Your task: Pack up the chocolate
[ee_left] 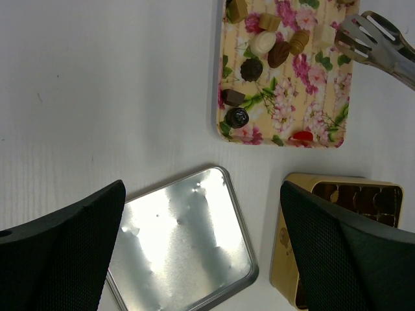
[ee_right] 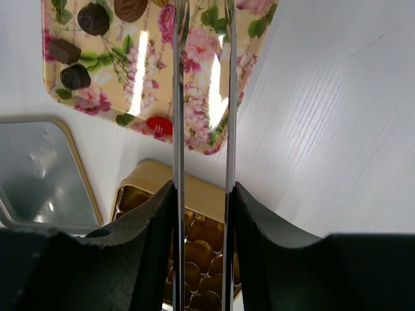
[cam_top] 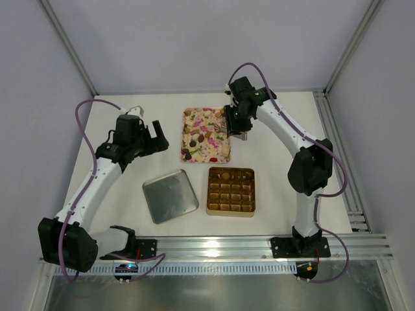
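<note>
Over the white table, the left gripper is hovering spread wide, well apart from the floral tray. The right gripper is clamping tongs at the tray's right edge; the chocolate is lying mostly across its left half.

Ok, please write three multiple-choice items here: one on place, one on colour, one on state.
1. Where does the silver lid lie?
A. left of the gold box
B. inside that box
C. on top of that box
2. On the floral tray, what colour is the sweet nearest the box?
A. blue
B. red
C. white
3. The right tool is:
A. open, empty
B. shut on a chocolate
C. shut on metal tongs
Answers: 1 A, lid and box lie side by side. 2 B, it shows bright red. 3 C, both tong arms run through its grip.
</note>
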